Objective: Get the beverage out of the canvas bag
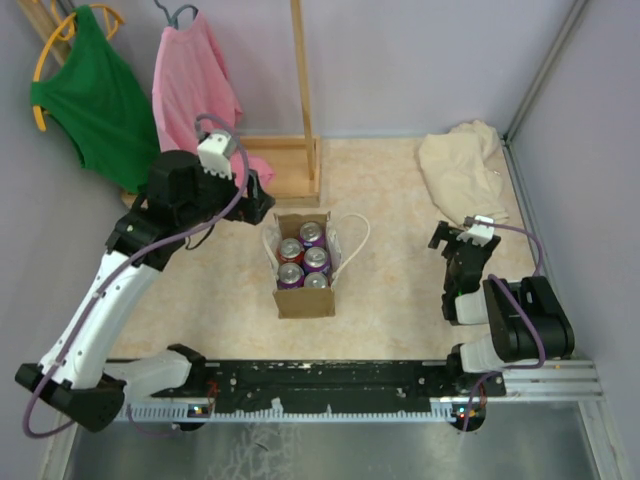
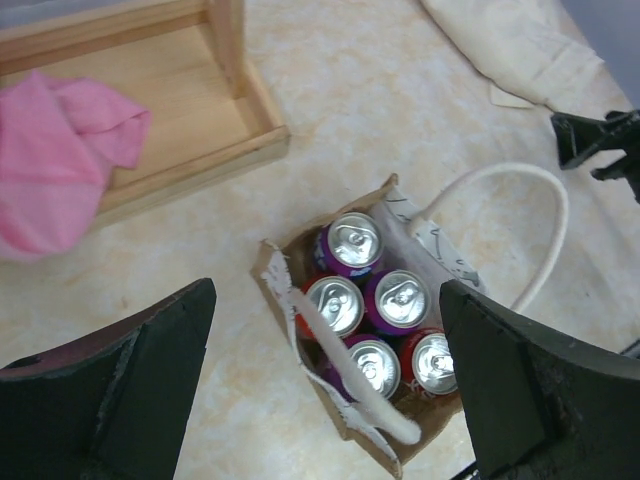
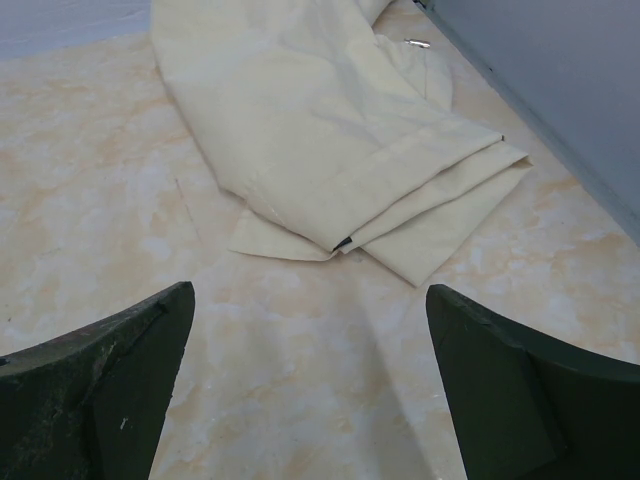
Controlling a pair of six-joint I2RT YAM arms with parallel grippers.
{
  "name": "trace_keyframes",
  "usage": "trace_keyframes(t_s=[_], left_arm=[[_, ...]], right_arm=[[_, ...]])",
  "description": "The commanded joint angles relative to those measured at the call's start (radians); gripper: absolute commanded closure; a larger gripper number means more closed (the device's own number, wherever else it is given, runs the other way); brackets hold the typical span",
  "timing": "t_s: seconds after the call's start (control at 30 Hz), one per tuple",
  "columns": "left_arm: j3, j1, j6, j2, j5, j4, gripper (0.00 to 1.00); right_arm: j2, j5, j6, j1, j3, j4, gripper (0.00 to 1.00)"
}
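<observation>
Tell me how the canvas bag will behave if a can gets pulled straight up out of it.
Probably soft: the canvas bag looks creased at its rim, so its walls may drag upward with a can. The cans pack it tightly, so it is likely weighted enough not to tip. One white handle stands along the left rim, clear of the can tops.

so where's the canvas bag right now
In the top view the canvas bag stands near mid-table, just in front of the wooden stand's base, the cream cloth far off to its right.
</observation>
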Motion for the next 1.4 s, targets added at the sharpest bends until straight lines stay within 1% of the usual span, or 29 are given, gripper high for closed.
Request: trace_keyframes(t_s=[0.0, 0.13, 0.27, 0.37, 0.5, 0.57, 0.67, 0.77, 0.87, 0.93, 1.0, 1.1, 1.2, 1.27, 1.37], left_arm=[[-0.005, -0.062, 0.003, 0.055, 0.078, 0.082, 0.01], [0.033, -0.127, 0.007, 0.113, 0.023, 0.089, 0.01], [0.052, -0.158, 0.009, 0.156, 0.101, 0.130, 0.01], [0.042, -0.223, 0.036, 0.189, 0.122, 0.191, 0.01], [0.075, -0.342, 0.078, 0.273, 0.018, 0.211, 0.01], [0.087, -0.363, 0.087, 0.312, -0.016, 0.221, 0.01], [0.072, -0.366, 0.088, 0.342, -0.058, 0.243, 0.03], [0.064, -0.365, 0.079, 0.357, -0.110, 0.231, 0.13], [0.063, -0.362, 0.049, 0.361, -0.186, 0.206, 0.17], [0.059, -0.353, 0.023, 0.356, -0.225, 0.191, 0.24], [0.055, -0.323, 0.000, 0.358, -0.220, 0.170, 0.29], [0.056, -0.269, -0.021, 0.371, -0.176, 0.130, 0.36], [0.050, -0.263, -0.023, 0.374, -0.169, 0.105, 0.46], [0.035, -0.254, -0.030, 0.380, -0.175, 0.093, 0.47], [0.018, -0.235, -0.046, 0.405, -0.144, 0.076, 0.47]], right_arm=[[0.003, 0.000, -0.014, -0.005, 0.006, 0.043, 0.01], [0.003, 0.000, -0.014, -0.005, 0.006, 0.043, 0.01], [0.002, 0.001, -0.015, -0.005, 0.006, 0.043, 0.01], [0.003, 0.001, -0.014, -0.005, 0.006, 0.043, 0.01], [0.002, 0.000, -0.014, -0.006, 0.006, 0.043, 0.01], [0.002, 0.000, -0.014, -0.005, 0.006, 0.043, 0.01], [0.003, 0.000, -0.015, -0.005, 0.006, 0.043, 0.01], [0.003, 0.000, -0.014, -0.005, 0.006, 0.043, 0.01], [0.003, 0.001, -0.014, -0.005, 0.006, 0.043, 0.01], [0.003, 0.000, -0.015, -0.005, 0.006, 0.043, 0.01], [0.003, 0.000, -0.015, -0.005, 0.006, 0.043, 0.01], [0.003, 0.001, -0.014, -0.005, 0.006, 0.043, 0.01], [0.003, 0.001, -0.015, -0.005, 0.006, 0.043, 0.01], [0.003, 0.000, -0.014, -0.006, 0.006, 0.043, 0.01], [0.003, 0.000, -0.015, -0.006, 0.006, 0.043, 0.01]])
